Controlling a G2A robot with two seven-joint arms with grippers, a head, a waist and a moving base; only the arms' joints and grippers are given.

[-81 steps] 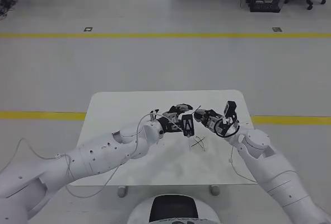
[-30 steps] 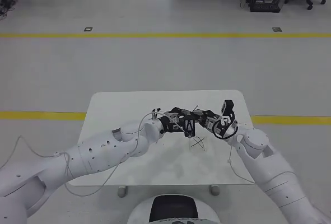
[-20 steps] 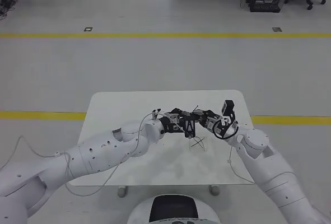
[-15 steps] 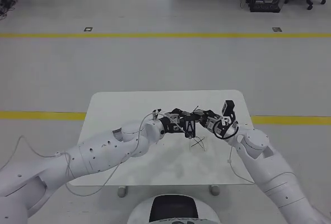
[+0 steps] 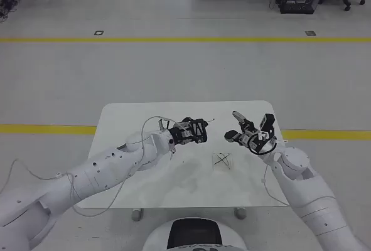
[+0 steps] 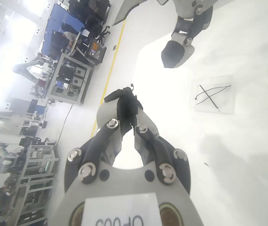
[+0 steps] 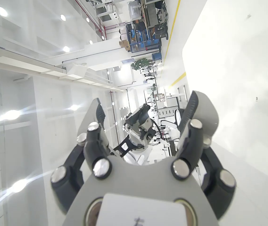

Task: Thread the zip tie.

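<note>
Clear sheet (image 6: 223, 105) under crossed zip ties (image 6: 208, 95)

Floor (image 5: 185, 69): pale grey, glossy. Yellow line (image 5: 172, 39) crosses at 12 o'clock. Second yellow line (image 5: 41, 129) runs 9 to 3 o'clock, behind white table (image 5: 119, 119) at centre. Dark equipment (image 5: 296, 6) at 1 o'clock. Round ceiling lights (image 7: 66, 49) lit. Blue partitions (image 6: 53, 31), metal-frame rack (image 6: 70, 83) and shelving with blue bins (image 7: 143, 36) stand in hall.

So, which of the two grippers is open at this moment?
The right gripper: its fingers stand wide apart with nothing between them. The left gripper is shut, pinching a thin zip tie at its tip.
</note>
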